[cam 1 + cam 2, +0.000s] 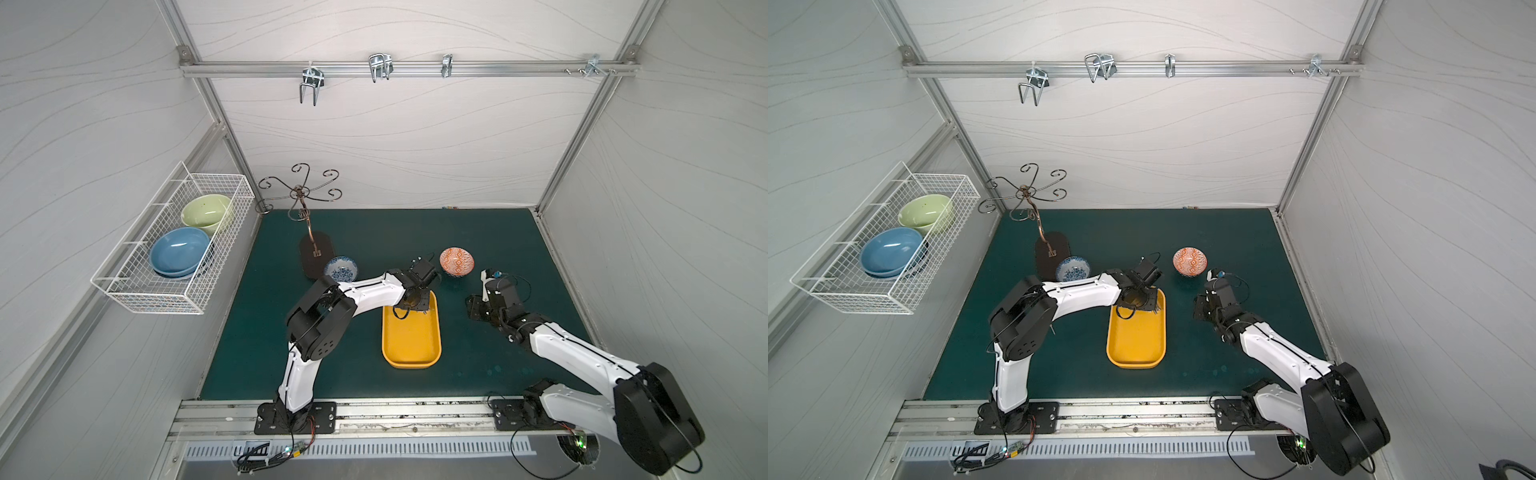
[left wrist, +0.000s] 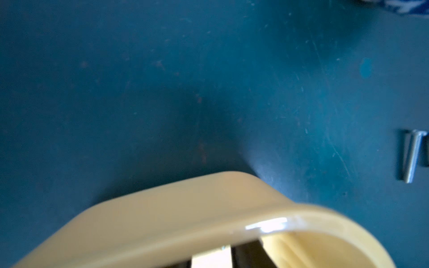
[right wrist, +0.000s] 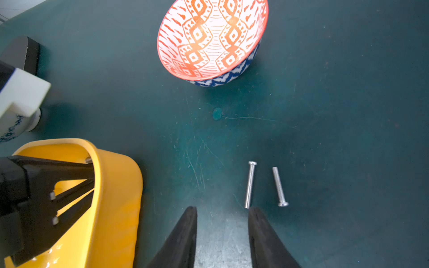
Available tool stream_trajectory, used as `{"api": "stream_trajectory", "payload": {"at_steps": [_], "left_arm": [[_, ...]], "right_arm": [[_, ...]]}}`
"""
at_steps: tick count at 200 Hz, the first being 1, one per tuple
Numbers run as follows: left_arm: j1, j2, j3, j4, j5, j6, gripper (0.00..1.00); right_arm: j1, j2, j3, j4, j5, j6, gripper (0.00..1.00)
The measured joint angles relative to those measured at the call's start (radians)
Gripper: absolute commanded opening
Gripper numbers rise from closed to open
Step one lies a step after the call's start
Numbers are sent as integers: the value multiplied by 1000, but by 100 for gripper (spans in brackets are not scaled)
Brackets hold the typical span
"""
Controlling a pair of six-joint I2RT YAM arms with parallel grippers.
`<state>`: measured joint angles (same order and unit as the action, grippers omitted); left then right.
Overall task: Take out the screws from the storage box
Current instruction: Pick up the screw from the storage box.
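While left tool (image 3: 88,177) sits in storage box (image 3: 116,197), grip unclear, right tool (image 3: 222,215) parted beside screws (image 3: 250,184), orange bowl (image 3: 209,39).

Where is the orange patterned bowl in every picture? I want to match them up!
Top view: orange bowl on the green mat, behind the yellow storage box, to its right.
Top view: orange bowl in the same spot behind the storage box.
Left wrist: not in it; the storage box rim is.
Right wrist: orange bowl beyond two loose screws, storage box alongside.
Shared landmark: the yellow storage box.
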<state>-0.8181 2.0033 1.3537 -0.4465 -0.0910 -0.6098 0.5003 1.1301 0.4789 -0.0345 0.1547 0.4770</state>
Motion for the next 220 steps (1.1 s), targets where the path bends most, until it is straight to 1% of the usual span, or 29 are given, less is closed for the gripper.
{"api": "stream_trajectory", "payload": {"at_steps": [36, 48, 138, 176, 220], "left_arm": [[0, 4, 13, -1, 12, 1, 3], [0, 6, 16, 0, 16, 0, 0], [3, 5, 16, 2, 23, -3, 0], [8, -76, -58, 9, 20, -3, 0], [11, -137, -64, 11, 16, -3, 0]], "right_arm": [[0, 4, 0, 1, -4, -3, 40], [0, 8, 0, 1, -6, -3, 40], [0, 14, 0, 5, -15, -6, 41], [0, -23, -2, 13, -18, -10, 43], [3, -52, -12, 28, -33, -23, 45]]}}
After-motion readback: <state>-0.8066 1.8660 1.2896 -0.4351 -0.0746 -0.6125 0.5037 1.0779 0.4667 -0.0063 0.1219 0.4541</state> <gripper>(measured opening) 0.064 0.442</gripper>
